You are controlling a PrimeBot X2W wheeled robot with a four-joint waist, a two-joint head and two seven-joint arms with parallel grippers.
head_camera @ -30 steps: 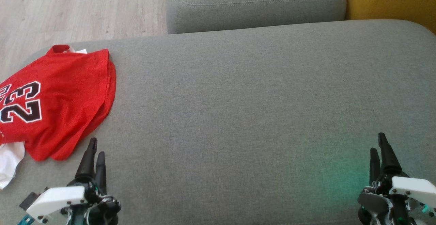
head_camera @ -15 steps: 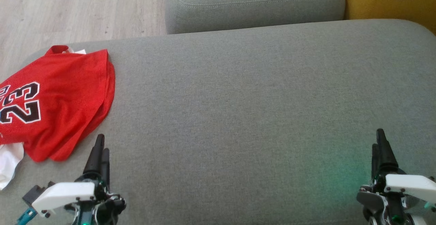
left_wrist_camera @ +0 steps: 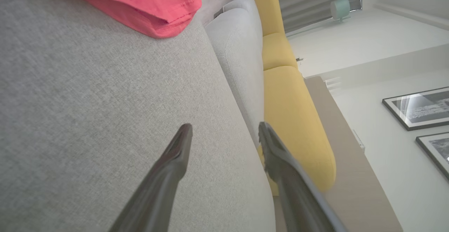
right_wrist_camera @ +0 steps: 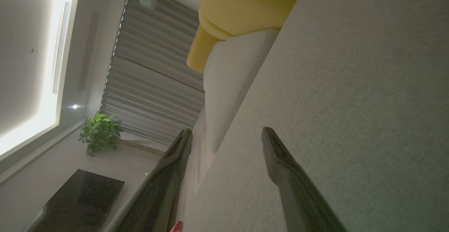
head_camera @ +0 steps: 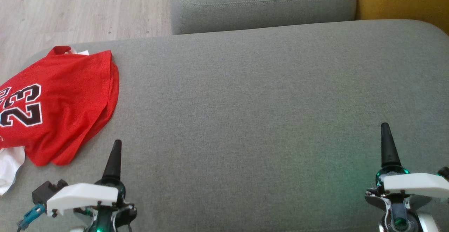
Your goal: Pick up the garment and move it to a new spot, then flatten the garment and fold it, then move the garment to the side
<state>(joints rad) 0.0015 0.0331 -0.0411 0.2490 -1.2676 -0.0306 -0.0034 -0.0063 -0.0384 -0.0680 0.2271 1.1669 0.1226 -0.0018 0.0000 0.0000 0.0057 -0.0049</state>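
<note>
The garment [head_camera: 59, 102], a red jersey with a black and white 23, lies folded at the left end of the grey sofa seat [head_camera: 245, 102]; its red hem [left_wrist_camera: 154, 11] shows at the top of the left wrist view. My left gripper [head_camera: 115, 147] hovers low over the seat just right of the jersey's near corner, apart from it, turned on edge. In the left wrist view the left gripper [left_wrist_camera: 224, 133] stands open with nothing between its fingers. My right gripper [head_camera: 385, 132] hangs over the seat's right part; the right gripper [right_wrist_camera: 226, 135] is open and empty.
A white cloth [head_camera: 8, 170] peeks from under the jersey at the left edge. A grey cushion [head_camera: 263, 4] lies behind the seat, with a yellow cushion [head_camera: 403, 0] at the back right and wooden floor [head_camera: 77, 7] at the back left.
Both wrists have rolled, so each gripper now shows edge-on as a single finger. The left gripper has drifted right, away from the jersey; the right one has reached slightly forward. The jersey has not moved.
</note>
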